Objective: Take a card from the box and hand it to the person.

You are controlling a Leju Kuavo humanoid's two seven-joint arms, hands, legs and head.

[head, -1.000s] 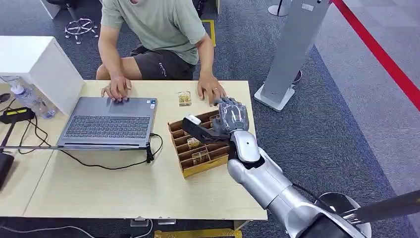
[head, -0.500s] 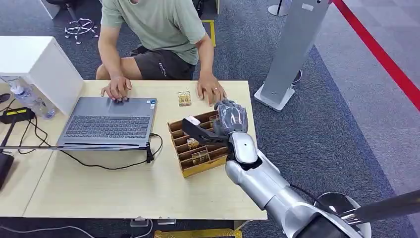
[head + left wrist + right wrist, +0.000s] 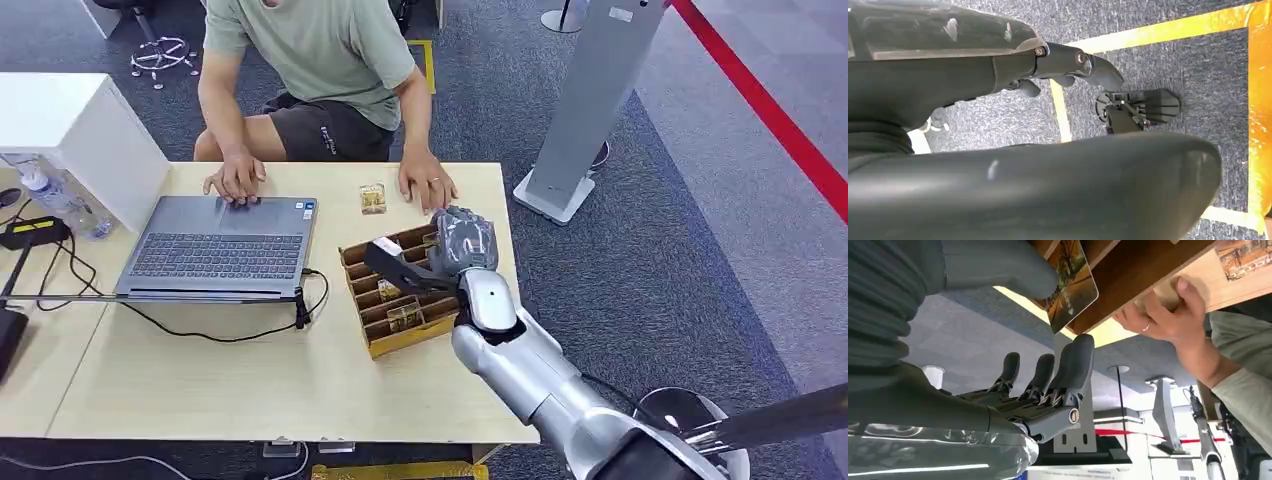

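Grey carpet with a red line is running behind a pale wooden surface [image 3: 250,385], where a brown compartmented cardboard box [image 3: 372,343] is sitting near the far right corner. Small printed picture cards [image 3: 405,317] are standing on edge in its slots, and in the right wrist view one glossy card [image 3: 1073,280] is jutting from the box by the thick grey thumb. The robot's right hand [image 3: 445,250] is hovering over the box's far end with its thumb held apart from its dark fingers [image 3: 1073,362], which are half bent side by side and gripping nothing. The left hand [image 3: 1068,60] is hanging low over the carpet; whether its fingers are spread or curled I cannot tell. A card looks light, thin and stiff with a slick face, so it will probably slip unless pinched across both flat faces at its exposed upper edge, and the dividers are leaving little room to reach in. A person in a green shirt is sitting opposite, one hand [image 3: 428,185] resting on the surface just beyond the box, the other on an open grey laptop [image 3: 215,250]. Another loose card [image 3: 372,198] is lying between those hands, and a black cable [image 3: 200,335] is trailing beside the box.
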